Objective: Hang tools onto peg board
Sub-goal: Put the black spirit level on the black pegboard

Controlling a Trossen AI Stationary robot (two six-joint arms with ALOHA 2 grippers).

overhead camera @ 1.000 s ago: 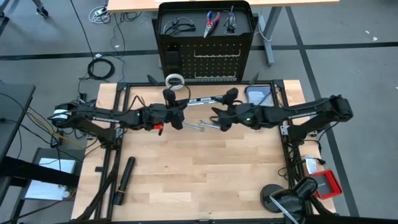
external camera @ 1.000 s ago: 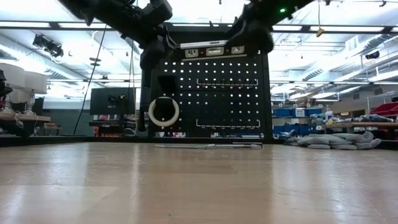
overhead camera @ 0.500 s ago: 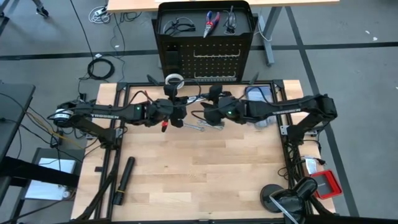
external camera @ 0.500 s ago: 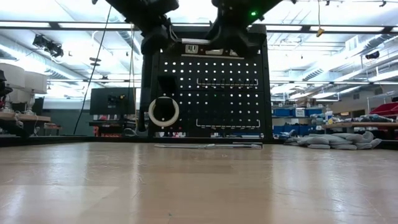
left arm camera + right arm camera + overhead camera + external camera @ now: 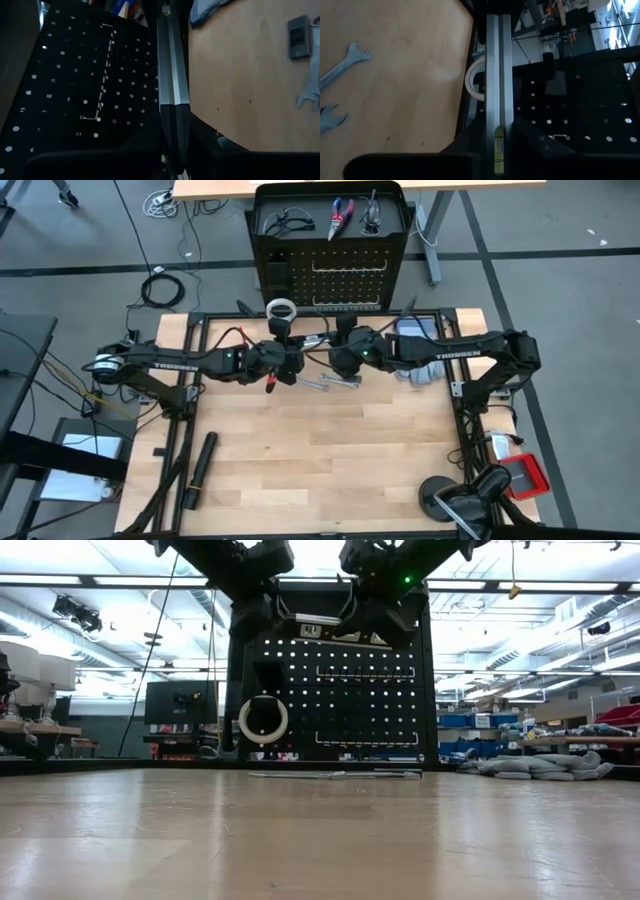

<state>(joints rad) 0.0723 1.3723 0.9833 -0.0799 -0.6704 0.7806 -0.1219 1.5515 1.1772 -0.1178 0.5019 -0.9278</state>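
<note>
A level (image 5: 322, 630), a long silver-and-black strip, hangs high in front of the peg board (image 5: 330, 690) between my two grippers. My left gripper (image 5: 296, 352) is shut on its left end and my right gripper (image 5: 331, 352) on its right part. A white tape ring (image 5: 263, 720) hangs on the board's lower left. Pliers (image 5: 340, 218) and two glasses (image 5: 283, 222) (image 5: 371, 215) lie on the board's top shelf. Two silver wrenches (image 5: 325, 382) lie flat on the table below the grippers. My left gripper pinches the level's black end (image 5: 174, 131) between its two fingers. They come from the table's left, slanting slightly down, and lie along the level. The level is lifted clear of the table. My right gripper pinches the silver part of the level by its green vial (image 5: 498, 144) between its two fingers. They come from the table's right, slanting slightly down, and lie along the level, which runs on past them toward the other arm.
A long black cylinder (image 5: 200, 470) lies near the table's left front. A grey-blue thing (image 5: 418, 340) sits at the far right of the table. The wooden tabletop (image 5: 330, 450) in front of the arms is bare.
My right gripper has gone toward the table's left, along the level toward my left gripper, and now has the level between its fingers. The level has stayed in the air before the peg board, held by my left gripper.
</note>
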